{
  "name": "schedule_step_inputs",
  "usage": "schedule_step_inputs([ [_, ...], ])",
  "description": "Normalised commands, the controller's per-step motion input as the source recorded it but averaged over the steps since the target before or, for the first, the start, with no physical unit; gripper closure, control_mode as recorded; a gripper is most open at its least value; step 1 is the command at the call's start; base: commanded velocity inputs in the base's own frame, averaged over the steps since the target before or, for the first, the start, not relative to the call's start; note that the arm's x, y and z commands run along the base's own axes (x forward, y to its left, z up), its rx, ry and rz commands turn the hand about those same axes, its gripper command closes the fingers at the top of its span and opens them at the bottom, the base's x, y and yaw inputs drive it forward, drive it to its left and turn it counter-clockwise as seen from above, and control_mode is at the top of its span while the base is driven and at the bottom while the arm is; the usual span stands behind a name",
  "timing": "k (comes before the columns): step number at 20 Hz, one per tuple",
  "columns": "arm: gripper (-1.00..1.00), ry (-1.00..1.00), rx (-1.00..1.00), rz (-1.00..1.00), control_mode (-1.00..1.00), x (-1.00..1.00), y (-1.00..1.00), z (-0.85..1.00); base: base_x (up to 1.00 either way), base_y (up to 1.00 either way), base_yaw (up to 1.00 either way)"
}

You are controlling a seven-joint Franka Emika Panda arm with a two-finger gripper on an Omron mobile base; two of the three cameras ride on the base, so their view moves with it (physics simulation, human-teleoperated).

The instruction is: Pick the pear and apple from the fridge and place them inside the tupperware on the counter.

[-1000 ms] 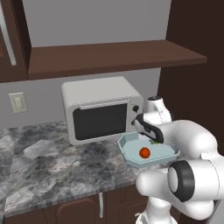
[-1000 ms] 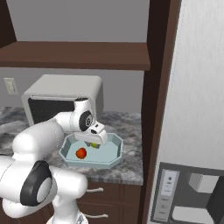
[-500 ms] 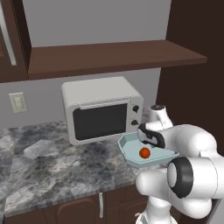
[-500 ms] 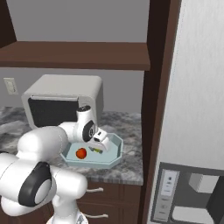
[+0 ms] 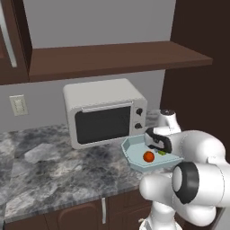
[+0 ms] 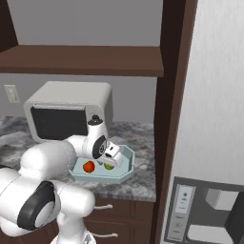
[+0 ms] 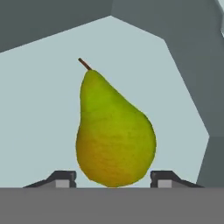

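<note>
My claw [image 7: 113, 178] hangs inside the tupperware [image 7: 39, 100], fingertips [image 7: 61, 178] parted either side of the pear [image 7: 113, 131]; I cannot tell whether they still touch it. The apple [image 6: 88, 167] lies at the pear's nine o'clock, in the tupperware

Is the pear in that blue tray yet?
Yes. The pear lies on the tupperware floor beside the apple, between the gripper fingertips.

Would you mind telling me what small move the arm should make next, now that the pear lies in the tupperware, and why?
Probably open a little wider and lift straight up. The pear lies on the tupperware floor beside the apple, with the gripper low over it and its jaws flanking the wide end, apparently just off it. A clean retreat should avoid nudging either fruit.
</note>
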Motion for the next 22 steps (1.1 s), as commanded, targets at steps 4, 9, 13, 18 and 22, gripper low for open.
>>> schedule_step_inputs([
  [4, -1.00, 0.00, 0.03, 0.00, -1.00, -0.02, 0.00, 0.26, 0.00, 0.00, 0.00],
  [9, -1.00, 0.00, 0.00, 0.00, -1.00, -0.01, 0.00, 0.70, 0.00, 0.00, 0.00],
  [13, -1.00, 0.00, 0.00, 0.00, -1.00, -0.15, 0.00, 0.71, 0.00, 0.00, 0.00],
  [18, -1.00, 0.15, 0.00, 0.00, -1.00, -0.22, 0.00, 0.64, 0.00, 0.00, 0.00],
  [22, -1.00, 0.23, 0.00, 0.00, -1.00, -0.27, 0.06, 0.55, 0.00, 0.00, 0.00],
])
